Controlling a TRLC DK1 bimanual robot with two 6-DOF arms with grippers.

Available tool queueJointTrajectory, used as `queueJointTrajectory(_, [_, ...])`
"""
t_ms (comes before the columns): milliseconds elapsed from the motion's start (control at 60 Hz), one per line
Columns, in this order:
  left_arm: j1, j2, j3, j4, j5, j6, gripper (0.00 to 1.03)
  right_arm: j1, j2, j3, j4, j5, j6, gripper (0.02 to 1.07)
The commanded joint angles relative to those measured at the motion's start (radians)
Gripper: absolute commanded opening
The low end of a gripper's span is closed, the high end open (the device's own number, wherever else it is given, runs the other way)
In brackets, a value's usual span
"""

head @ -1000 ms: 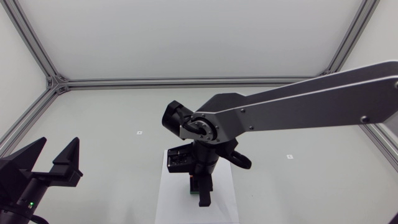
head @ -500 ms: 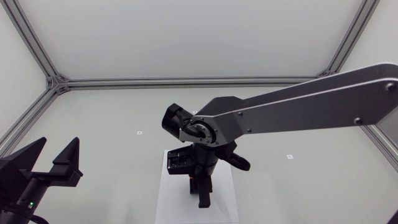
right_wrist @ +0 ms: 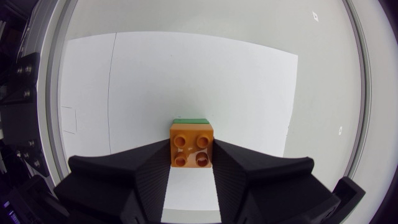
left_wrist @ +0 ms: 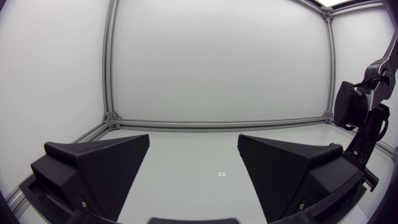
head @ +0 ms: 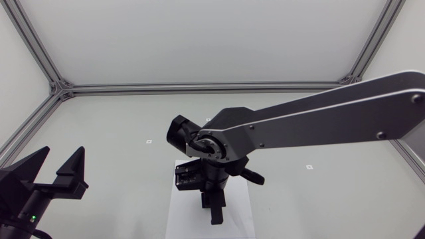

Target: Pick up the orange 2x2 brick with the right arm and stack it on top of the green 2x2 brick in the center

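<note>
Head, right arm (head: 319,123): it came in from the right and reached past the middle, with the right gripper (head: 214,211) pointing down over the white sheet (head: 182,216). Both bricks were hidden beneath it.
Head, risk: with the stack out of sight here, a small offset to left or right would go unnoticed and the studs would not mate.
Head, left gripper (head: 58,162): it sat near the left edge, well apart from the sheet, so a clash looked unlikely.
Left wrist, left gripper: it was spread wide, with nothing between its fingers.
Right wrist, grasp: the right gripper was clenched on the orange brick (right_wrist: 191,144), one finger on each side.
Right wrist, green brick (right_wrist: 191,120): only a thin strip showed just past the orange brick's far edge, on the sheet.
Right wrist, risk: that strip suggested the orange brick was not quite square over the green brick. Pressing down like that could tilt it or shove the green brick along the smooth sheet. Releasing before the studs seated could leave it loose.
Right wrist, seating: it was probably on or just above the green brick, but the gap could not be judged.
Right wrist, orange brick's look: bright glossy plastic, four round studs up, level, edges parallel to the fingers.
</note>
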Motion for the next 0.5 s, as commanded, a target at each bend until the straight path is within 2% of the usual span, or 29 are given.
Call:
queueJointTrajectory(0, [0.001,-0.006,-0.041,-0.011,0.003,0.006,0.99,0.012,0.059,-0.021,-0.017,0.017,0.012,0.08])
queueJointTrajectory(217, [0.001,-0.006,-0.041,-0.011,0.003,0.006,0.99,0.004,0.096,-0.006,-0.045,0.014,0.007,0.08])
queueJointTrajectory(483, [0.001,-0.006,-0.041,-0.011,0.003,0.006,0.99,-0.024,0.09,-0.02,-0.048,-0.067,-0.005,0.08])
